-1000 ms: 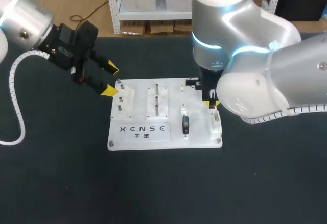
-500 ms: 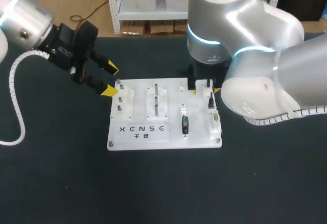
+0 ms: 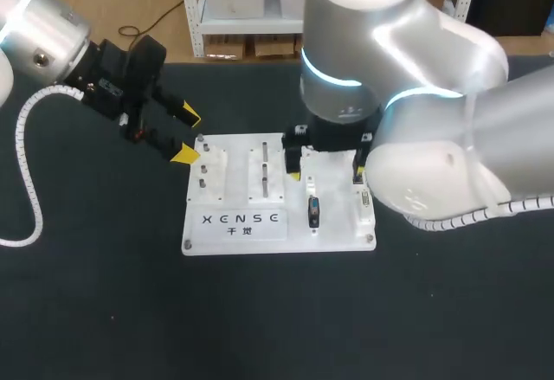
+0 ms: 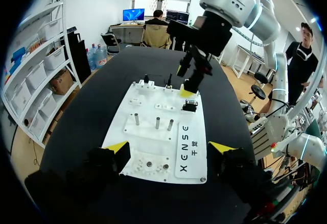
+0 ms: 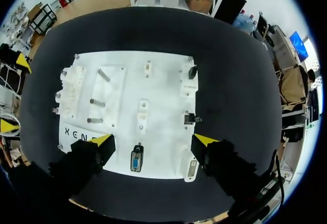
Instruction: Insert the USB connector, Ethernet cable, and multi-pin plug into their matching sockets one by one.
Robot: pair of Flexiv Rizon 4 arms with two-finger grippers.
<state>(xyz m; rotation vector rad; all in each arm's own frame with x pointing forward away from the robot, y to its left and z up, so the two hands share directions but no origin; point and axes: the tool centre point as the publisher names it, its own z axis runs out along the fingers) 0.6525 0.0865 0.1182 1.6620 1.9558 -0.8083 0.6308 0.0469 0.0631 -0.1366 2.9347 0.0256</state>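
Observation:
The white socket board [image 3: 279,235] lies mid-table. A black multi-pin plug [image 3: 314,211] sits in its front middle, also seen just under my right gripper's fingers [image 5: 136,162]. A small black plug [image 3: 357,170] stands upright in the white strip on the board's right side [image 5: 190,118]. My right gripper [image 3: 327,168] hangs open above the board's middle with nothing between its fingers [image 5: 153,140]. My left gripper [image 3: 185,136] is open and empty just off the board's back left corner, facing along the board [image 4: 169,147]. My right gripper [image 4: 186,81] shows at the board's far end in that view.
Three metal pegs [image 3: 265,159] stand in the board's middle block, and a white block with studs [image 3: 208,168] fills its left side. Black table surface [image 3: 104,293] surrounds the board on all sides.
My right gripper opened, let go of the small black plug at the board's right strip, and moved left over the board's middle. The left arm has not moved.

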